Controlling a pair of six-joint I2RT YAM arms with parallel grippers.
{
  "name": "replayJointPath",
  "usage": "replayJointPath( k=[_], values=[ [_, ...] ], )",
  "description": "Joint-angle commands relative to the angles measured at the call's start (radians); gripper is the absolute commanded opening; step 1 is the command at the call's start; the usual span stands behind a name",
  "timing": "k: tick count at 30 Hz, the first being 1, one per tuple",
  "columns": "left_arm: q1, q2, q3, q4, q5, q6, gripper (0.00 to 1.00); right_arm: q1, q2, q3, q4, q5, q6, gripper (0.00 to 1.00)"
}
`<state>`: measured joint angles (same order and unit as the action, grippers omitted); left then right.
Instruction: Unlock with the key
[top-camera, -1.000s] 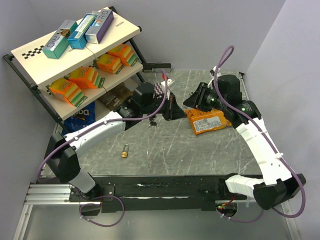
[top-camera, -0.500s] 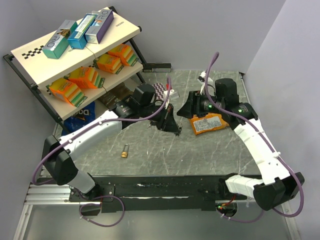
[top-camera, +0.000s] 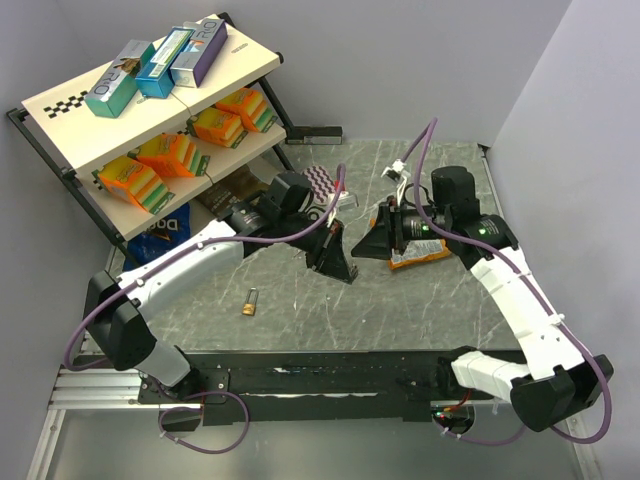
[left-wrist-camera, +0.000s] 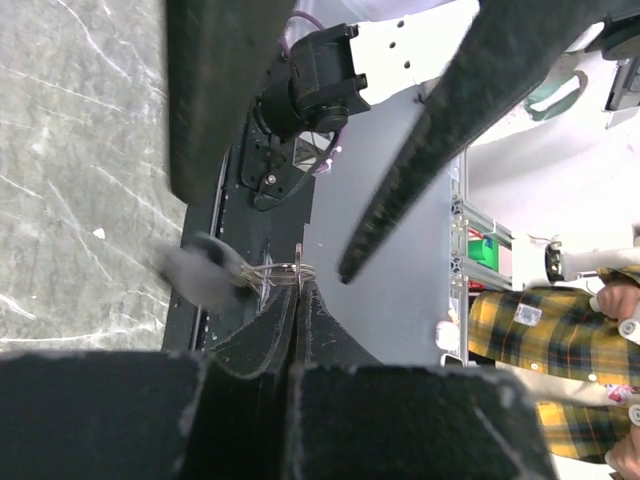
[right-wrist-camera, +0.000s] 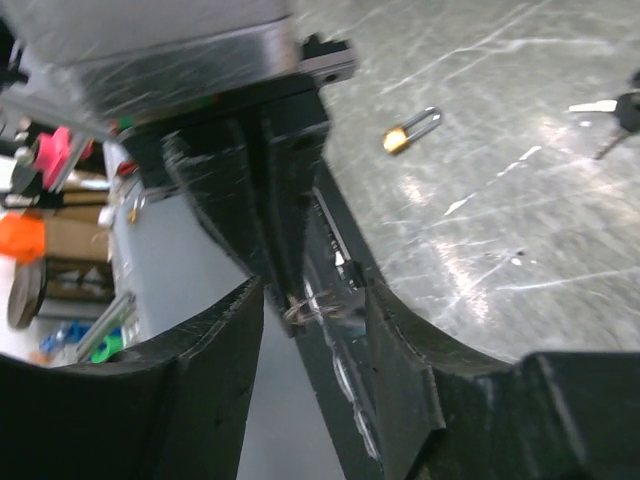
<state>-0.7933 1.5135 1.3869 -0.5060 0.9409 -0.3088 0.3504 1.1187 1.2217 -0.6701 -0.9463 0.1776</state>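
Note:
A small brass padlock (top-camera: 250, 302) (right-wrist-camera: 410, 130) lies on the grey marble table (top-camera: 300, 320), well left of both grippers. My left gripper (top-camera: 335, 262) (left-wrist-camera: 298, 285) is shut on a thin wire key ring (left-wrist-camera: 280, 270), and a blurred key (left-wrist-camera: 200, 275) hangs from it. My right gripper (top-camera: 375, 240) (right-wrist-camera: 315, 300) is open. Its fingers (right-wrist-camera: 400, 340) straddle the left gripper's tips and the key ring (right-wrist-camera: 318, 305) without closing on them. A second key (right-wrist-camera: 605, 108) lies on the table in the right wrist view.
A slanted shelf rack (top-camera: 150, 120) with boxes and orange packets stands at the back left. An orange snack packet (top-camera: 425, 255) lies under my right arm. A checkered item (top-camera: 320, 182) sits behind the left arm. The black base rail (top-camera: 320, 375) runs along the near edge.
Both grippers have come toward the near side and together. The right gripper's fingers now sit around the left gripper's tips and the key ring. The padlock has not moved.

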Motion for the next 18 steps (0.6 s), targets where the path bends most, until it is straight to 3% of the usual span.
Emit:
replayJointPath(
  k=[1,15,18],
  values=[
    [0.006,-0.019,0.023,0.012,0.052,0.004,0.01,0.018,-0.013,0.015,0.000,-0.097,-0.052,0.50],
    [0.006,-0.033,0.009,0.035,0.039,-0.018,0.01,0.052,0.020,0.022,-0.048,-0.126,-0.084,0.41],
    [0.006,-0.035,0.009,0.037,0.039,-0.019,0.01,0.053,0.024,0.022,-0.051,-0.123,-0.084,0.35]
  ],
)
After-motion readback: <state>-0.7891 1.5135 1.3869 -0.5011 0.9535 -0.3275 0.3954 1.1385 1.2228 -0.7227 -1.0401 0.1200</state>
